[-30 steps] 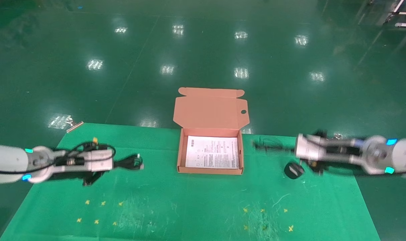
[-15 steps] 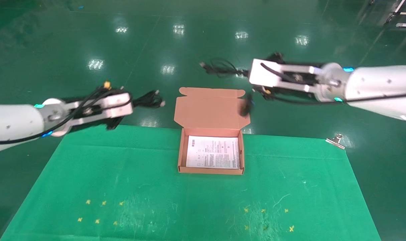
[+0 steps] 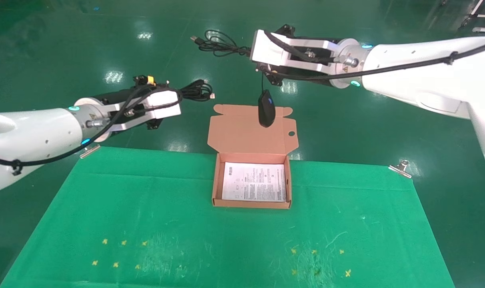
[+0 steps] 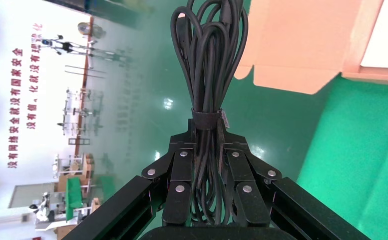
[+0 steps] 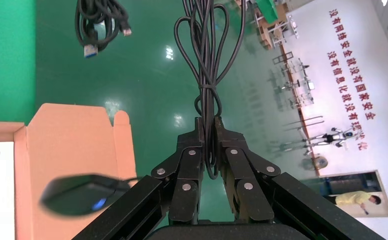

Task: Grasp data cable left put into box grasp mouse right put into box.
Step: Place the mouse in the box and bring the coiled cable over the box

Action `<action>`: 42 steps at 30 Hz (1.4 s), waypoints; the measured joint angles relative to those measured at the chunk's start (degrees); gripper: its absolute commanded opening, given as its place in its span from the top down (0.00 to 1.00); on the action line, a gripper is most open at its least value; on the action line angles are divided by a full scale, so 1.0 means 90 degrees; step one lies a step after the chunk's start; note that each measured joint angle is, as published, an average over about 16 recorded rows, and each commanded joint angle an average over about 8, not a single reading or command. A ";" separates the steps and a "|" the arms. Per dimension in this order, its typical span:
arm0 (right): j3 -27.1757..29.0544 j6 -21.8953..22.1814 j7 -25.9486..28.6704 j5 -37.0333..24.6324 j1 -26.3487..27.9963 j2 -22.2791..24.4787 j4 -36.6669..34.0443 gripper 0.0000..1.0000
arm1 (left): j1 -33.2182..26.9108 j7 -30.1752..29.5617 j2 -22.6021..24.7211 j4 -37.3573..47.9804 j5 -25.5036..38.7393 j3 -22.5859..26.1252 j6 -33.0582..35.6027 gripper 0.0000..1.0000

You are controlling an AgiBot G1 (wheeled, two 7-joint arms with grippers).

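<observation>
My left gripper point(image 3: 177, 97) is shut on the data cable point(image 3: 197, 90), a black looped bundle held in the air left of the box's lid point(image 3: 248, 130). The left wrist view shows the cable point(image 4: 209, 65) clamped between the fingers point(image 4: 180, 165). My right gripper point(image 3: 253, 51) is shut on the mouse's bundled USB cord point(image 3: 216, 42), also seen in the right wrist view point(image 5: 205, 65). The mouse point(image 3: 265, 108) dangles from the cord in front of the open lid, above and behind the box point(image 3: 214, 188). It shows its blue light in the right wrist view point(image 5: 79, 194). A white leaflet point(image 3: 253, 182) lies in the box.
The box stands at the back middle of a green mat point(image 3: 186, 232) with small yellow crosses point(image 3: 122, 243). Metal clips point(image 3: 400, 168) point(image 3: 89, 151) hold the mat's back corners. Shiny green floor lies beyond the table.
Both arms rose from the mat and swung in toward the box. The left carried the data cable up. The right lifted the mouse by its cord, and it now hangs before the lid.
</observation>
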 measured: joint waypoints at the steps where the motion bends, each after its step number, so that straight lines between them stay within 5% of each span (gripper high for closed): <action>1: 0.0012 0.0003 -0.0063 0.0037 0.0028 -0.0035 -0.0068 1.00 | -0.0003 -0.0008 0.0013 -0.0001 0.0027 -0.0004 -0.0023 1.00; 42: -0.0414 0.0327 -0.0951 0.0746 -0.0461 -0.0785 -0.1776 1.00 | 0.0521 -0.0634 -0.0273 -0.0156 0.1034 0.0204 0.0951 1.00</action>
